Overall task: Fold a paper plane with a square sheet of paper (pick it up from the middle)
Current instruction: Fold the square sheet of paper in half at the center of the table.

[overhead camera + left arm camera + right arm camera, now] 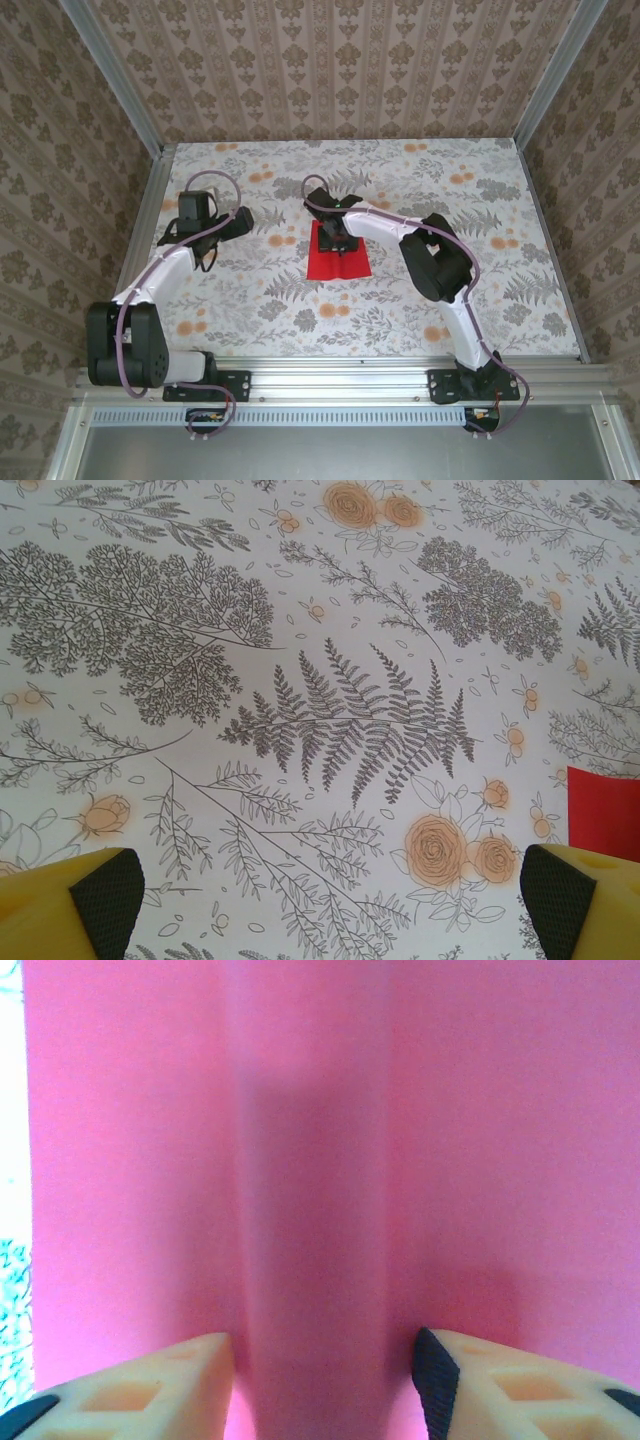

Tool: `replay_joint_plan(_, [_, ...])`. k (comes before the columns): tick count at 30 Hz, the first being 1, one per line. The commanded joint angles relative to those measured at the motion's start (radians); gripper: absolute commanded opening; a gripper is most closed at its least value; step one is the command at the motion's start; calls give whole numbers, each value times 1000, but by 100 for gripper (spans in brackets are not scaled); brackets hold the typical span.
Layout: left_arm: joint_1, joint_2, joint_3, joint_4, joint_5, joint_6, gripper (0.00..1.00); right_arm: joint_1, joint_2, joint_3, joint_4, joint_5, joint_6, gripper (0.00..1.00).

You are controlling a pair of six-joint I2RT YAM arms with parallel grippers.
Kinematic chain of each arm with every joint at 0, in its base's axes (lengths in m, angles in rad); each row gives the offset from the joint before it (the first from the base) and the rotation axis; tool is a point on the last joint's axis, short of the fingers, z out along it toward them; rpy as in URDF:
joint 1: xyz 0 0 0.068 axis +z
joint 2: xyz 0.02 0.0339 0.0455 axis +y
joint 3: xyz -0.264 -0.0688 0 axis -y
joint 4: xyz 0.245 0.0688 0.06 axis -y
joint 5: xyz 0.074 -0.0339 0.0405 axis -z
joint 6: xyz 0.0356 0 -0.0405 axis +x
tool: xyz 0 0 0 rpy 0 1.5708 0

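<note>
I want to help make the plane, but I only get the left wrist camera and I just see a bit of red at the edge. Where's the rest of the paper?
Observer: The square sheet of paper lies near the middle of the floral table, on the right of your arm.
Operator: Is the other arm close to it?
Observer: Yes, the right arm reaches over and its tip is down on the sheet's far half.
Operator: Is it grabbing it?
Observer: On the right wrist camera its jaws stand either side of a darker band, like a ridge, running up the middle of the paper. I cannot tell whether they pinch it.
</note>
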Motion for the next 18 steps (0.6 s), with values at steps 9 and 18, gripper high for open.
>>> replay_joint_plan(9, [-55, 7, -57, 51, 195, -155, 91, -41, -284, -280, 382, -437, 50, 27])
replay_joint_plan(18, [-182, 74, -118, 190, 290, -247, 82, -152, -335, -539, 649, -684, 131, 28])
